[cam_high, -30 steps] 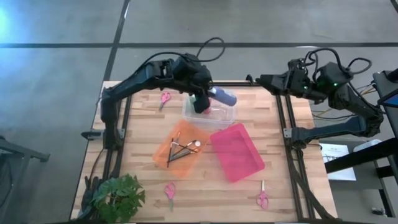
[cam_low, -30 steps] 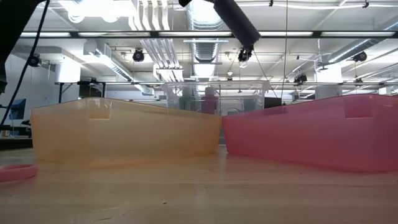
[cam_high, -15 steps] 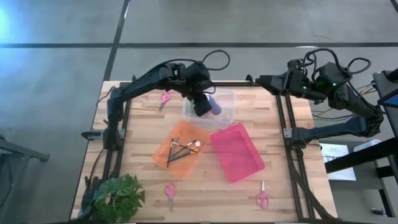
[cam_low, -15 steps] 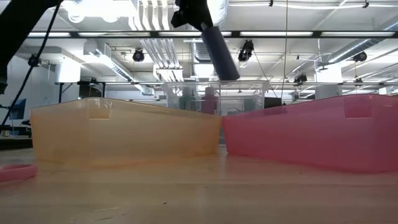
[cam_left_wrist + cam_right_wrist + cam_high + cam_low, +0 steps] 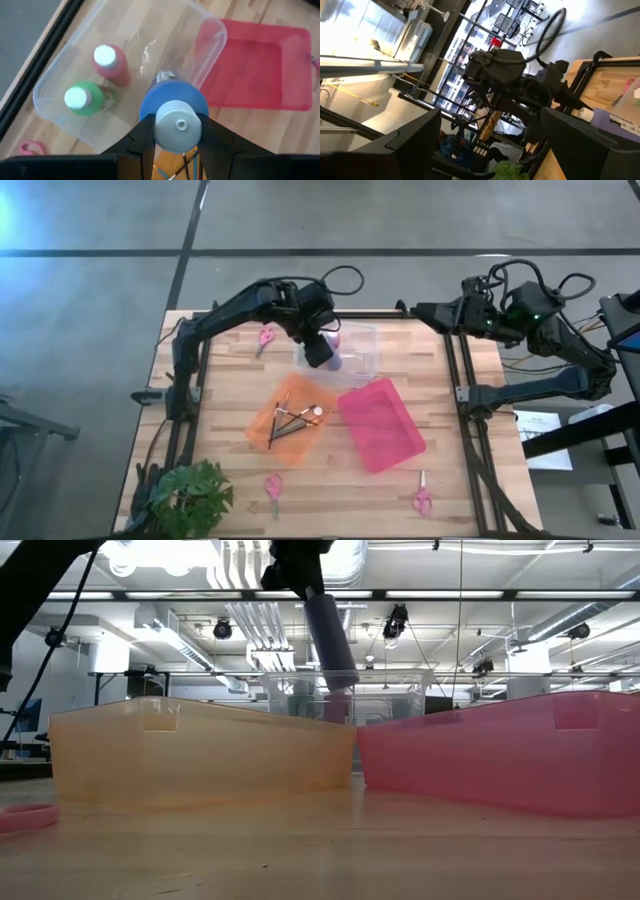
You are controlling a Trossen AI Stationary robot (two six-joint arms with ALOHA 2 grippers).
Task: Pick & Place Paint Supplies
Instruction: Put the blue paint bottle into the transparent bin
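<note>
My left gripper [image 5: 321,348] is over the clear bin [image 5: 362,358] at the table's far middle, shut on a blue paint bottle [image 5: 173,101]. The low view shows the bottle [image 5: 330,640] slanting down toward the bin's rim. A green bottle [image 5: 83,99] and a pink-red bottle [image 5: 110,63] stand upright on the bin's floor. Thin paintbrushes [image 5: 287,420] lie in the orange bin [image 5: 262,432]. My right gripper [image 5: 408,308] waits open, raised past the table's far right corner, holding nothing. My left gripper pinches the blue bottle at its white cap end [image 5: 178,128], one finger [image 5: 141,142] on each side. The fingers come from above, slanting steeply down. The bottle hangs below them, base down and tilted, its base [image 5: 341,678] clear over the clear bin.
A pink bin [image 5: 381,424] lies right of the orange one. Pink scissors lie at the far left [image 5: 265,337], near the front [image 5: 272,485] and at the front right [image 5: 422,499]. A potted plant [image 5: 190,495] stands at the front left corner.
My left gripper has sunk toward the clear bin and tipped from a shallow slant to pointing steeply down. The blue bottle, which pointed toward the table's right edge, now hangs base down over the bin.
</note>
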